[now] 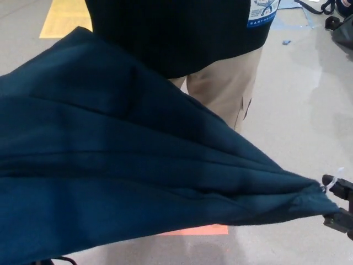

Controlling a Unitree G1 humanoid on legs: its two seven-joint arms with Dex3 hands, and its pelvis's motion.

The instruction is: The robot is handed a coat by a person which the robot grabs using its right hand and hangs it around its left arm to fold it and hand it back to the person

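1. I am looking down on a dark blue fabric coat (110, 182) that is spreading across the left and middle of the head view. It is hanging clear of the floor in broad, smooth folds.
2. The coat is narrowing to a bunched tip at the right edge. There my black right hand (341, 207) is gripping it, fingers clamped on the gathered cloth, with a small white tie sticking up beside them.
3. My left hand is not showing anywhere in the view, so I cannot tell what its fingers are doing.
4. A person in a black top (182, 33) and beige trousers (226, 88) is standing just behind the coat, facing me. A white and blue printed patch (262, 12) is sitting on the top.
5. The pale grey smooth floor (298, 110) is filling the right side.
6. A yellow floor marking (63, 19) is lying at the upper left.
7. An orange floor patch (198, 229) is peeking out under the coat's lower edge.
8. Some dark items (342, 27) are lying on the floor in the upper right corner, too cropped to identify.
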